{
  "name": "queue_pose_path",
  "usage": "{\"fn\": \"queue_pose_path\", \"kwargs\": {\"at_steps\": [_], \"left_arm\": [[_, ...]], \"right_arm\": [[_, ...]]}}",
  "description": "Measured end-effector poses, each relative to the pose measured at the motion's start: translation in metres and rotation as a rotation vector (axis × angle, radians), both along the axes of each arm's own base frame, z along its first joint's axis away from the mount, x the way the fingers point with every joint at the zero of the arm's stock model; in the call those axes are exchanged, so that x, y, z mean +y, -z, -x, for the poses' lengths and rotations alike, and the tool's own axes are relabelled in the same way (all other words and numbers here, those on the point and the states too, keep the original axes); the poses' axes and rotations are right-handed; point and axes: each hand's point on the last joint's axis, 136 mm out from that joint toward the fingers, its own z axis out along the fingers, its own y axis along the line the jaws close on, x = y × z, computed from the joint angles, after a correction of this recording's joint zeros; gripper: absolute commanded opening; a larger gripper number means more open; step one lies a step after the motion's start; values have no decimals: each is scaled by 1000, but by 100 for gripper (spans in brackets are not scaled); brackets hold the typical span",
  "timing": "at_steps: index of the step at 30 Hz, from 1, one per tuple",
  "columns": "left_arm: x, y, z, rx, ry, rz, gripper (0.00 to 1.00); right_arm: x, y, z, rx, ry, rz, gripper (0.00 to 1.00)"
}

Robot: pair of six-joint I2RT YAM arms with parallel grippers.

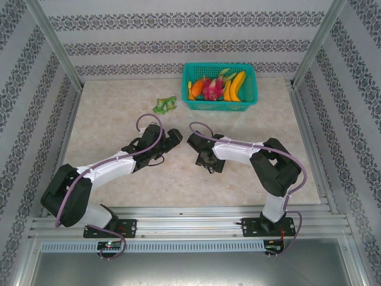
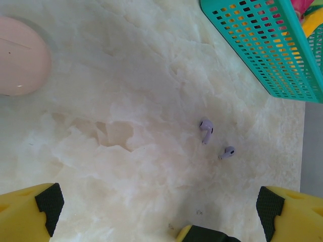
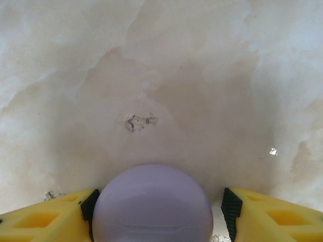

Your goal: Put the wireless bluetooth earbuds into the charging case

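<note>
Right wrist: R tool [image 3: 159, 199] loosely open round lilac case [image 3: 151, 214]; L tool [image 2: 159, 204] wide open, empty

arms [image 1: 110, 170]: white links, black joints | cables [image 1: 139, 122]: lilac | left hand [image 2: 159, 204]: yellow fingers [image 2: 20, 219], black pads [image 2: 49, 201]

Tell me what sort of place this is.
Probably a robot test cell, not a home: a marble-look tabletop boxed in by aluminium rails and wallpapered panels, with a teal basket of colourful fruit at the back.

The top view overlooks the whole table [image 1: 107, 107] from behind; both wrist views face it closely.
</note>
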Motion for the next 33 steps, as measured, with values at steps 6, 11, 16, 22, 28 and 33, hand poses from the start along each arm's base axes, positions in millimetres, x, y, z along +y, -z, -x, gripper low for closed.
{"fn": "queue_pose_path", "kwargs": {"at_steps": [6,11,16,22,28,33], "left_arm": [[-3,7,2,15,8,-10,100],[-3,10,2,20,8,-16,100],[-3,10,2,19,7,-20,100],[-3,11,2,-14,40,-44,100],[-7,24,13,-80,134,-43,100],[-13,32,24,-145,217,-12,98]], "right_arm": [[1,0,-1,3,0,3,58],[3,-1,-1,5,-2,5,50],[3,-2,-1,2,-12,9,44],[4,-4,-2,-10,-29,4,41],[11,-16,-13,-66,-36,-64,41],[14,-36,-32,-130,-2,-153,41]]}}
